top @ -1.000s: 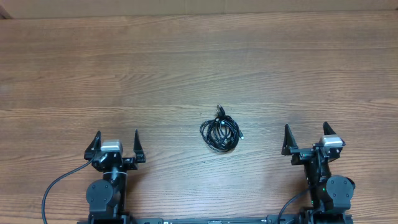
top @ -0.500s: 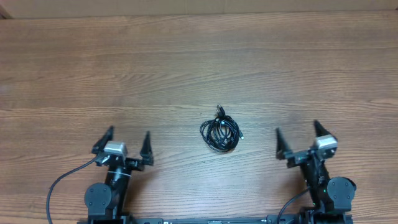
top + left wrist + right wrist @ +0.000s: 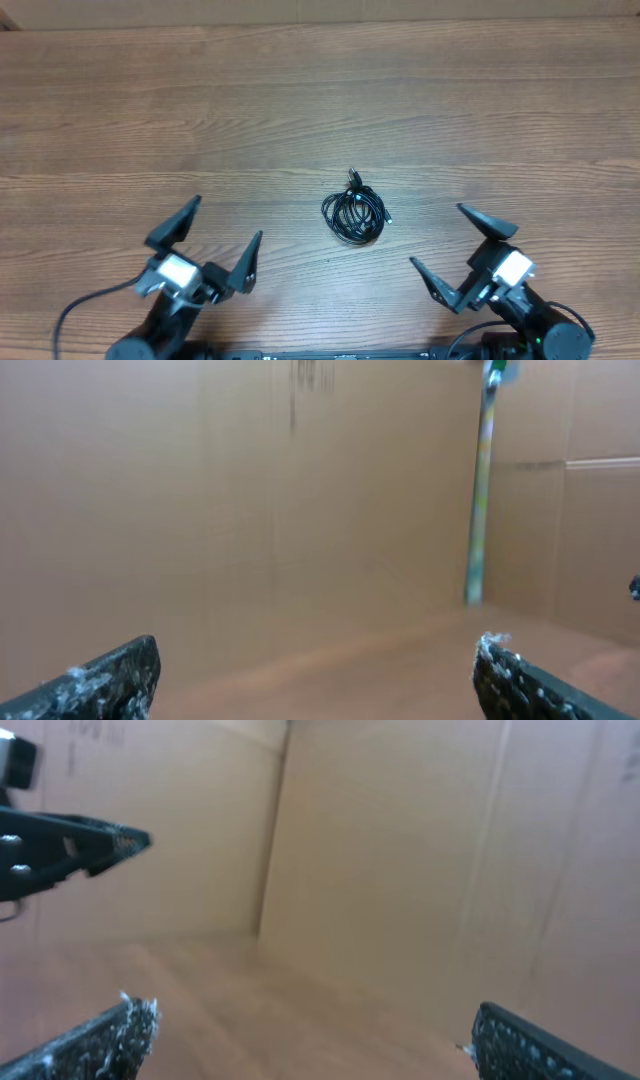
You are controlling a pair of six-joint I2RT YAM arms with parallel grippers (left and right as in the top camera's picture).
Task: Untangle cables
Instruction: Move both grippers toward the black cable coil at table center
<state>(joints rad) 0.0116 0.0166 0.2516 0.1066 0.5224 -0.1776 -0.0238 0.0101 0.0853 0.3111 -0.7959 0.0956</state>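
A small coil of black cables (image 3: 353, 212) lies tangled on the wooden table (image 3: 320, 110), near the middle toward the front. My left gripper (image 3: 208, 238) is open and empty, raised at the front left of the coil. My right gripper (image 3: 452, 248) is open and empty, raised at the front right of it. Neither touches the cables. In the left wrist view the open jaws (image 3: 315, 675) frame only cardboard wall; in the right wrist view my left gripper also shows at the upper left. The coil is out of both wrist views.
Brown cardboard walls (image 3: 250, 500) surround the table. A thin greenish vertical strip (image 3: 482, 490) runs down the wall in the left wrist view. The left arm's finger (image 3: 75, 845) shows at the left of the right wrist view.
Both arms have lifted off their rest poses and tilted up. The left gripper moved right and forward, the right gripper swung left. The cable coil has not moved.
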